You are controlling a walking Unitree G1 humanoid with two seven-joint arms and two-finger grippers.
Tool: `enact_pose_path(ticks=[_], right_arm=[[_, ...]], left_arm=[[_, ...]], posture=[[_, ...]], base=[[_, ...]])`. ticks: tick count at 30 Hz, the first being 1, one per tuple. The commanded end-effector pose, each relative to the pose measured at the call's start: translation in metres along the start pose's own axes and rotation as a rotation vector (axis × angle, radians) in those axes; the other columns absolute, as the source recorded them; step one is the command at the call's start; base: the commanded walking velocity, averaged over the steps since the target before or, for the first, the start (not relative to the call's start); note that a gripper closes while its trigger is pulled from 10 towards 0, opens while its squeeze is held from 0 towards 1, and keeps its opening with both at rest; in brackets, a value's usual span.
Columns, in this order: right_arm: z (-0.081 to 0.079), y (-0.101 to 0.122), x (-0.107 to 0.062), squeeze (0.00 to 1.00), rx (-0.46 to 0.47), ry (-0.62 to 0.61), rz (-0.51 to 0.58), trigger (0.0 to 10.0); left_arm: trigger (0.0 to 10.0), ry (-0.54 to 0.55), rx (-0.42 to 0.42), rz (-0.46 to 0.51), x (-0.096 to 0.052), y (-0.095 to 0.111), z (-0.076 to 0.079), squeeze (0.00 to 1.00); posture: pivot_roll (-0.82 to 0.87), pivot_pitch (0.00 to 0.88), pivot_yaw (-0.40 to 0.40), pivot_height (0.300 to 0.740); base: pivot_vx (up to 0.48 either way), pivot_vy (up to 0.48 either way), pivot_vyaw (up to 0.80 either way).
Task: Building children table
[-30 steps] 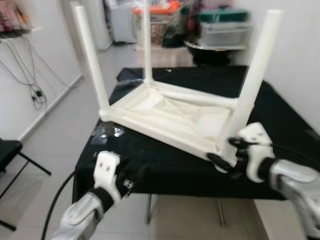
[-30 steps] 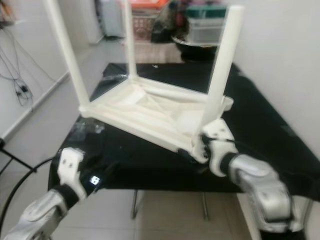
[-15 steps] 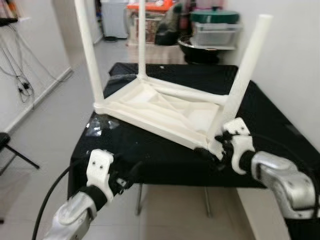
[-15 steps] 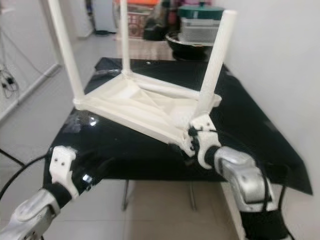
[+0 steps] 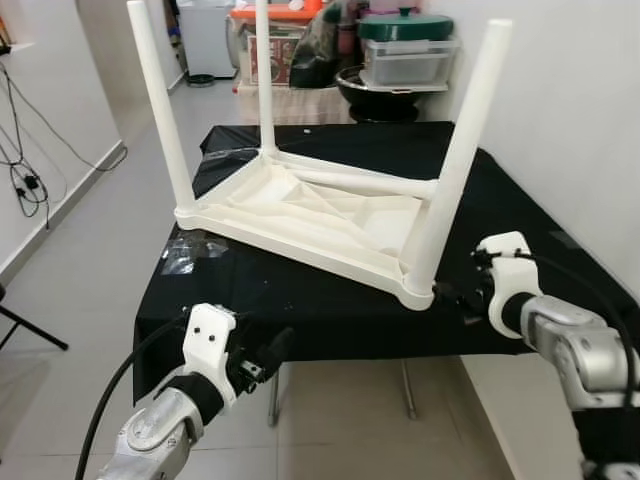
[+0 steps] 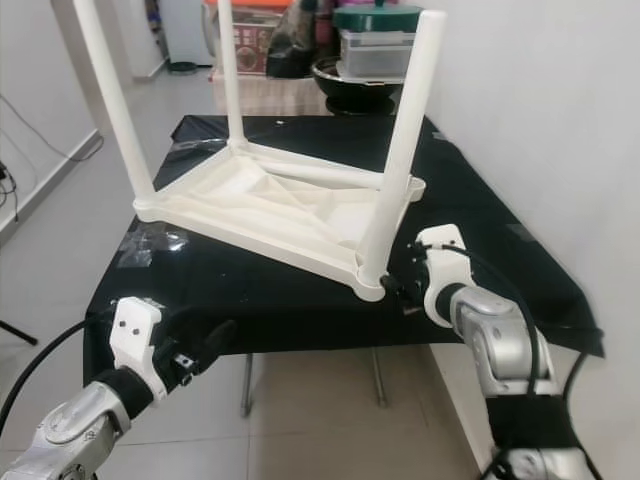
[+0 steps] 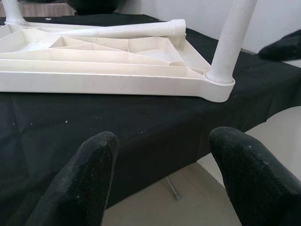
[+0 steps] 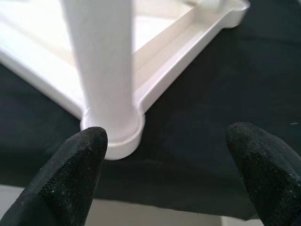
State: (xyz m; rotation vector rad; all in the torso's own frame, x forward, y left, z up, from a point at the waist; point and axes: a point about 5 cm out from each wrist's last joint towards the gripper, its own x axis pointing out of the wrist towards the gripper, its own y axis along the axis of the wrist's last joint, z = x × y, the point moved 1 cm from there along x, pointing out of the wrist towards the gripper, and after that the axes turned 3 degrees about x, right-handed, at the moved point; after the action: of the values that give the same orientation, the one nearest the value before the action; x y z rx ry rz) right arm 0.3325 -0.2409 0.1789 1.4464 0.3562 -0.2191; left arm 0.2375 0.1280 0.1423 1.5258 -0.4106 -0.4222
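Observation:
A white children's table [image 5: 300, 215] lies upside down on a black cloth. Three legs stand upright on it: a near-left leg [image 5: 160, 110], a back leg [image 5: 265, 80] and a near-right leg [image 5: 455, 160]. Another white leg [image 5: 355, 182] lies flat along the far side of the frame. My right gripper [image 5: 455, 297] hovers open just right of the near-right corner [image 8: 117, 136], touching nothing. My left gripper [image 5: 270, 350] is open and empty, low in front of the cloth's front edge, facing the table's long side [image 7: 94, 82].
The black-clothed table [image 5: 540, 230] stands close to a white wall on the right. Crumpled clear wrap [image 5: 185, 255] lies on the cloth at the front left. Storage bins and a dark pot [image 5: 405, 50] stand behind. Open floor and wall cables are on the left.
The whole view has shifted as the head moved. My right gripper has come off the base of the near-right leg and drawn back a little to the right. The left gripper stays low in front.

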Motion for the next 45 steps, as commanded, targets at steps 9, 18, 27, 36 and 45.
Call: enact_pose_path(ticks=[9, 18, 27, 36, 45], right_arm=[[-0.032, 0.036, 0.02, 0.0, 0.043, 0.132, 0.184, 10.0], [-0.027, 0.052, 0.035, 0.0, 0.107, 0.046, 0.245, 10.0], [-0.043, 0.061, 0.047, 0.0, 0.143, 0.082, 0.274, 10.0], [-0.091, 0.061, 0.043, 0.0, 0.121, 0.343, 0.298, 10.0], [-0.189, 0.07, -0.035, 0.0, 0.061, 1.018, 0.371, 10.0]], left_arm=[[10.0, -0.01, 0.005, -0.016, -0.001, -0.001, 0.004, 0.0], [10.0, -0.008, -0.002, -0.016, -0.004, 0.0, 0.008, 0.0], [10.0, -0.008, -0.007, -0.022, -0.006, 0.0, 0.01, 0.0], [10.0, -0.008, -0.009, -0.027, -0.008, 0.001, 0.012, 0.0], [10.0, -0.008, 0.002, -0.029, -0.007, 0.001, 0.011, 0.0]], posture=[[-0.01, 0.089, -0.037, 0.74], [0.0, 0.107, -0.043, 0.74], [0.01, 0.119, -0.047, 0.74], [0.01, 0.129, -0.047, 0.74], [0.01, 0.124, -0.051, 0.74]], base=[[0.0, 0.0, 0.0], [0.0, 0.0, 0.0], [0.0, 0.0, 0.0], [0.0, 0.0, 0.0], [0.0, 0.0, 0.0]])
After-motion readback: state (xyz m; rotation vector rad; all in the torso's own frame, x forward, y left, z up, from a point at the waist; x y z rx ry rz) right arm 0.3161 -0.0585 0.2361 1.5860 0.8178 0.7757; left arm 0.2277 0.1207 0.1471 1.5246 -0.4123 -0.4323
